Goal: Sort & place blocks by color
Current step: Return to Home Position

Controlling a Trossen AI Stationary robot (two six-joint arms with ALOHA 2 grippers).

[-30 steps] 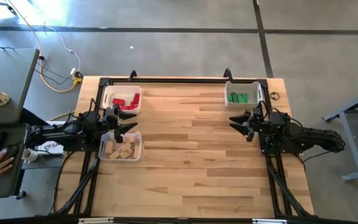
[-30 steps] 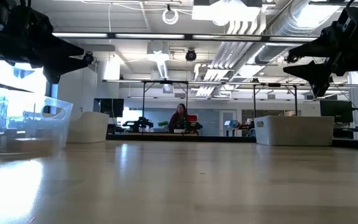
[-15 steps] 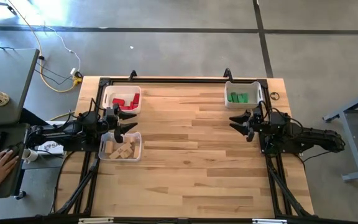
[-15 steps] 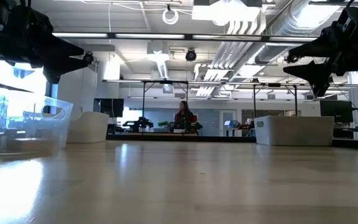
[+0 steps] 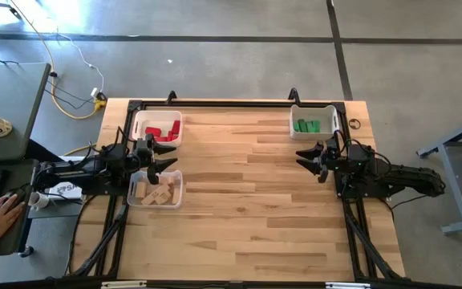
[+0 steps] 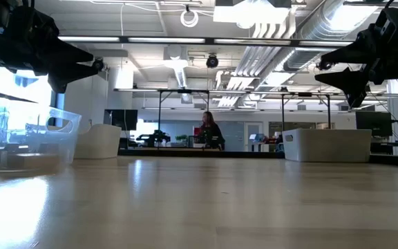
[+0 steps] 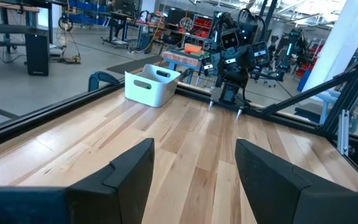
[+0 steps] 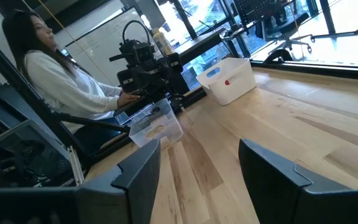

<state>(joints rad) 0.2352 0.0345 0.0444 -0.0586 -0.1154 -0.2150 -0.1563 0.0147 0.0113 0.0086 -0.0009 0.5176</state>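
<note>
Low view: walls of the white bins hide the blocks inside.

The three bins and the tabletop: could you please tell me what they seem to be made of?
The left white bin and the right white bin look like opaque matte plastic, judging by their smooth moulded walls. The clear bin looks like glossy transparent plastic: the room shows through its wall. The tabletop looks like sealed wood: joined pale strips with a soft sheen.
</note>
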